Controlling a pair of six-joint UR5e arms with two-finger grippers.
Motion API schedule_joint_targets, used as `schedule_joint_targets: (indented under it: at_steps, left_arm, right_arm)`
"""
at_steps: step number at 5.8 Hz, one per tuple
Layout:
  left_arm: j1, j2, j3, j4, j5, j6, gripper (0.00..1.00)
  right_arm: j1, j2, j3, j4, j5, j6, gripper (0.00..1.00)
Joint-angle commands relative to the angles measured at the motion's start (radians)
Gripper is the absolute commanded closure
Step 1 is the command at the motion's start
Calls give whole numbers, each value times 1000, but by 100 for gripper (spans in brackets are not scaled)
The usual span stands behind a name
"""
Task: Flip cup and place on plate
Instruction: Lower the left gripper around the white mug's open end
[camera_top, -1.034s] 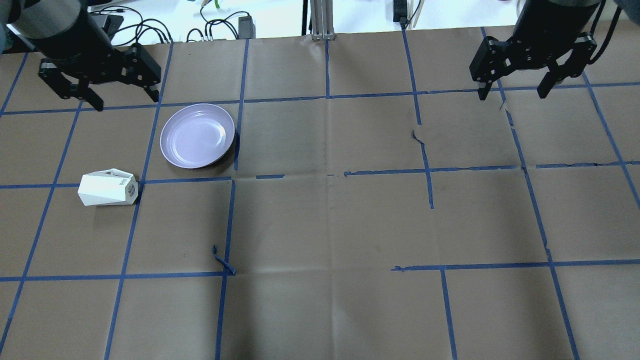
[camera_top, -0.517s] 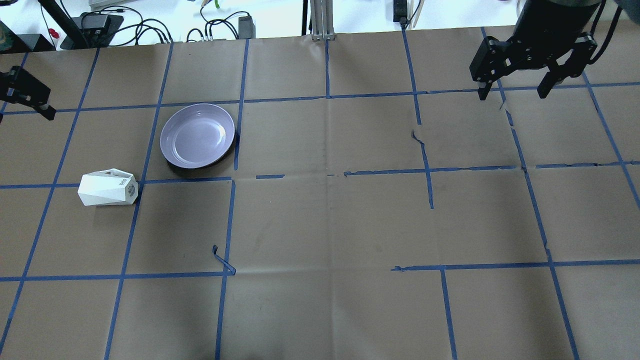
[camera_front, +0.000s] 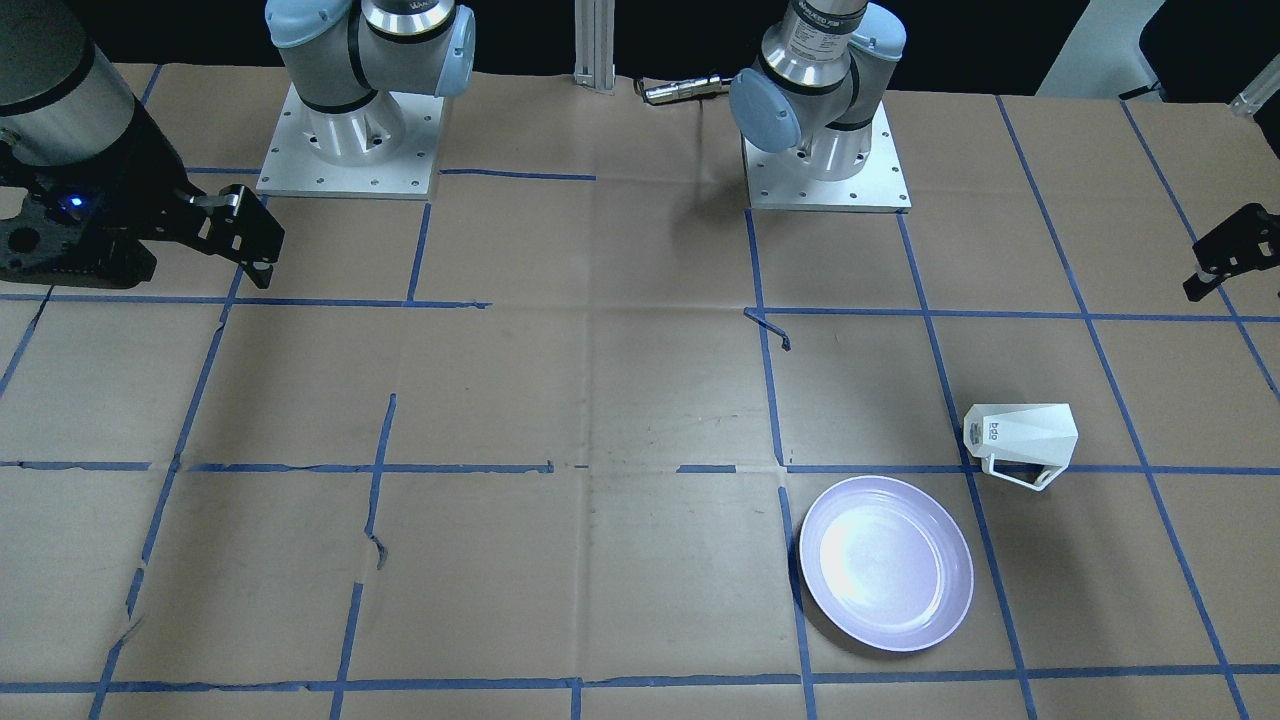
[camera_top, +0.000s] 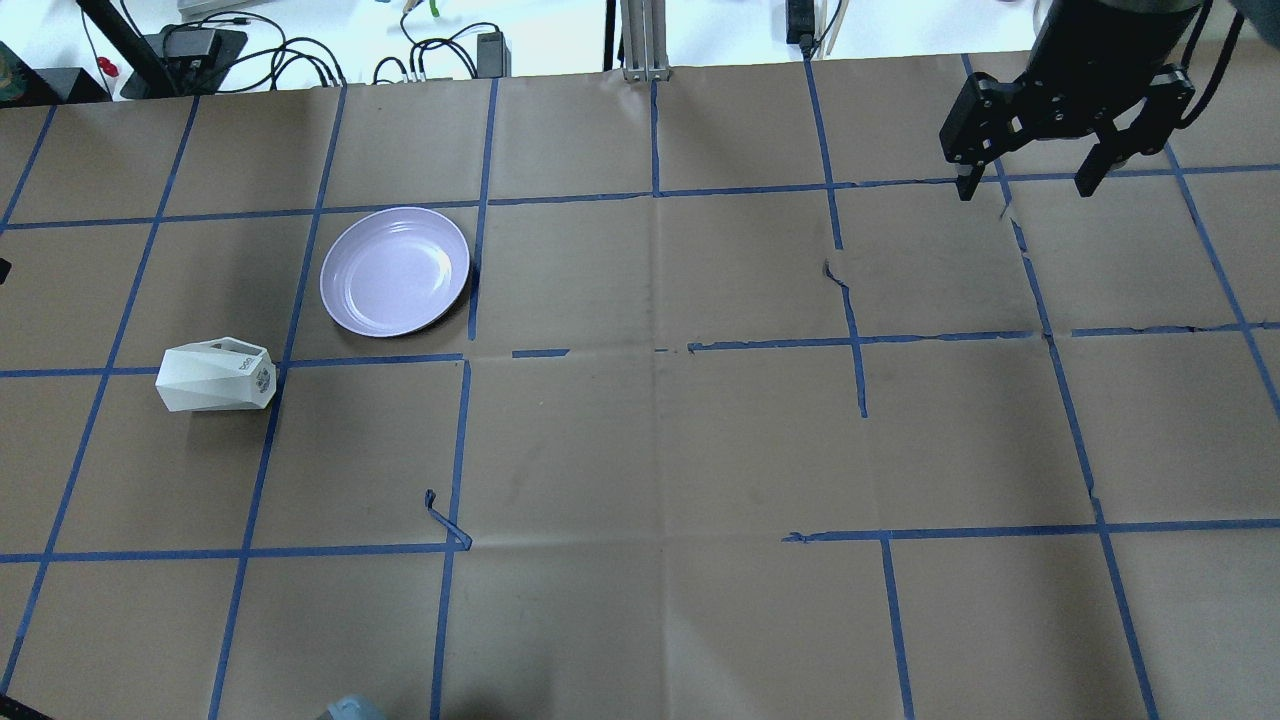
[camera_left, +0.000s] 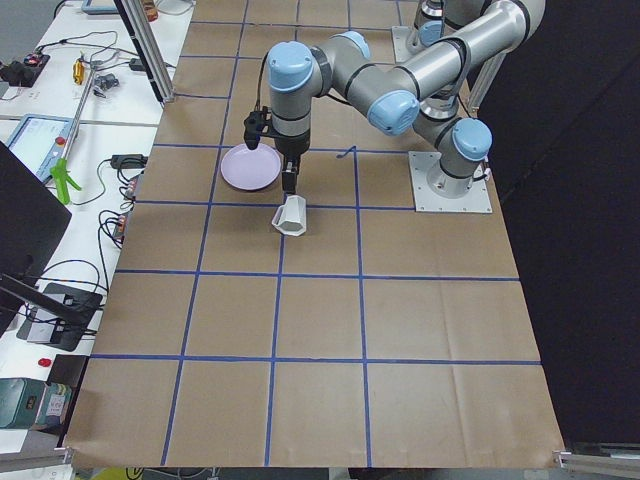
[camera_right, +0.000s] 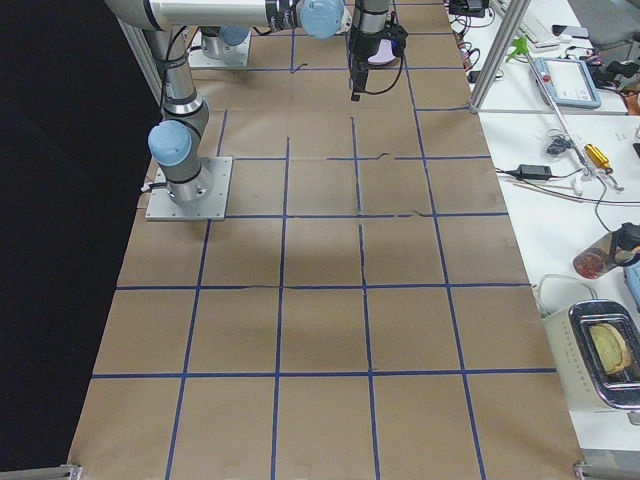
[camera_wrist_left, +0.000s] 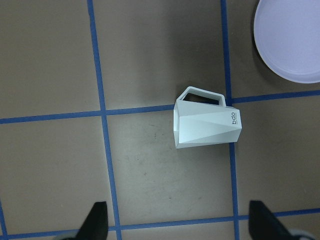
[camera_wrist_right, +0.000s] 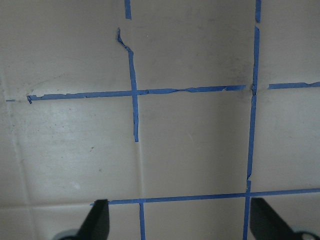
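The white faceted cup (camera_top: 215, 376) lies on its side on the brown paper, handle toward the plate; it also shows in the front view (camera_front: 1020, 435) and the left wrist view (camera_wrist_left: 207, 125). The lavender plate (camera_top: 395, 271) sits upright and empty just beyond it, a little to the right, and shows in the front view (camera_front: 886, 563). My left gripper (camera_wrist_left: 181, 222) is open and empty, high above the cup; only one finger (camera_front: 1225, 255) shows at the front view's right edge. My right gripper (camera_top: 1025, 180) is open and empty, far off at the table's back right.
Cables and power bricks (camera_top: 300, 50) lie past the table's far edge, beside an aluminium post (camera_top: 645, 40). The two arm bases (camera_front: 345, 140) stand at the robot's side of the table. Loose blue tape (camera_top: 445, 520) curls up from the grid.
My left gripper has swung left and out of the overhead view. The cup, the plate and my right gripper have not moved.
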Motion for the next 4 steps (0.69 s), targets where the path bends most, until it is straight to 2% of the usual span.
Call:
schedule_joint_targets:
  at_steps: [1, 3, 4]
  left_arm:
    - [82, -57, 9, -80, -164, 33, 1]
    - [211, -216, 32, -215, -389, 198, 1]
    - [242, -308, 32, -232, -474, 265, 1]
  right_arm:
    - [0, 0, 0, 0, 0, 0, 0]
    - [0, 0, 0, 0, 0, 0, 0]
    - [0, 0, 0, 0, 0, 0, 0]
